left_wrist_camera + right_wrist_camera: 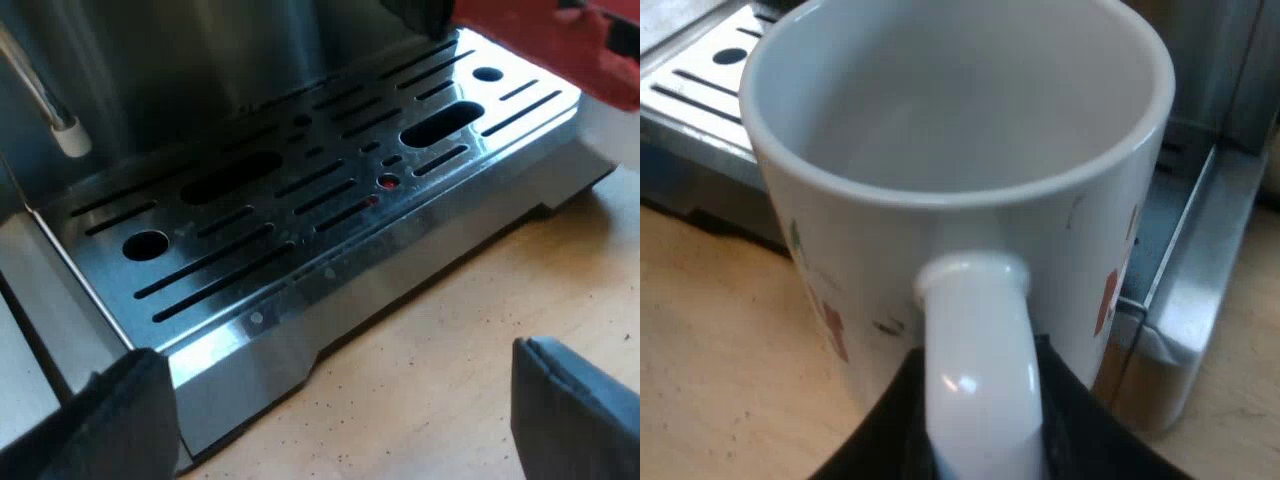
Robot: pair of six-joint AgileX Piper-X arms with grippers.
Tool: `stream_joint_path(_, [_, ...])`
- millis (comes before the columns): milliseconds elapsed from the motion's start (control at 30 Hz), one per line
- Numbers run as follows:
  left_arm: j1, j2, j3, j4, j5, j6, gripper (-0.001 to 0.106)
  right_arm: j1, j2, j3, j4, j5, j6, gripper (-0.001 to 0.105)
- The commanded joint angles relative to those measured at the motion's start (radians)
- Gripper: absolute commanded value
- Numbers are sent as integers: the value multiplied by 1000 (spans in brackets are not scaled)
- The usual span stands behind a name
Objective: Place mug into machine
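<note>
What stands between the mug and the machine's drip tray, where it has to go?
Nothing visible. The drip tray is bare, and the mug, held by its handle in the right gripper, is at the tray's edge. An unidentified red thing is over one corner.

On the espresso machine [200, 60] the drip tray grate [300, 200] lies bare across its visible span with open room above it; obstacles noted: steam wand [55, 110] hanging over one end, a blurred red shape [540, 40] overhanging the other. The wooden table [450, 340] before the tray's front edge is unobstructed, and the left gripper [340, 410], fingers wide apart, flanks that strip. Right wrist view: mug [960, 180], clamped by its handle in the right gripper [980, 430], sits close before the tray's front edge, with machine metalwork [1200, 260] just beside its wall and little gap between.
</note>
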Motion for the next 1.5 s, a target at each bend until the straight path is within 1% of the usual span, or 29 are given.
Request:
stream_joint_path(33, [-3, 1, -4, -41, -10, -16, 71, 1, 111, -51, -183, 18, 13, 0])
stream_joint_path(267, [-3, 1, -4, -59, -10, -16, 71, 1, 322, -170, -218, 16, 13, 0])
stream_joint_path(567, [-3, 1, -4, -59, -10, -16, 71, 1, 527, -256, -367, 16, 13, 0])
stream_joint_path(700, [-3, 1, -4, -59, -10, -16, 71, 1, 592, -291, -406, 16, 13, 0])
stream_joint_path(933, [-3, 1, -4, -59, -10, -16, 71, 1, 700, -370, -412, 16, 13, 0])
stream_joint_path(1100, [-3, 1, -4, -59, -10, -16, 71, 1, 745, -403, -412, 23, 13, 0])
stream_joint_path(1233, [-3, 1, -4, -59, -10, -16, 71, 1, 751, -407, -412, 23, 13, 0])
stream_joint_path(1300, [-3, 1, -4, -59, -10, -16, 71, 1, 751, -407, -412, 22, 13, 6])
stream_joint_path(1333, [-3, 1, -4, -59, -10, -16, 71, 1, 751, -407, -412, 22, 20, 13])
stream_joint_path(1367, [-3, 1, -4, -59, -10, -16, 71, 1, 751, -407, -412, 22, 42, 23])
stream_joint_path(1400, [-3, 1, -4, -59, -10, -16, 71, 1, 751, -407, -412, 22, 54, 28])
stream_joint_path(1433, [-3, 1, -4, -59, -10, -16, 71, 1, 751, -407, -412, 22, 66, 39])
stream_joint_path(1500, [-3, 1, -4, -59, -10, -16, 71, 1, 748, -407, -412, 22, 77, 53])
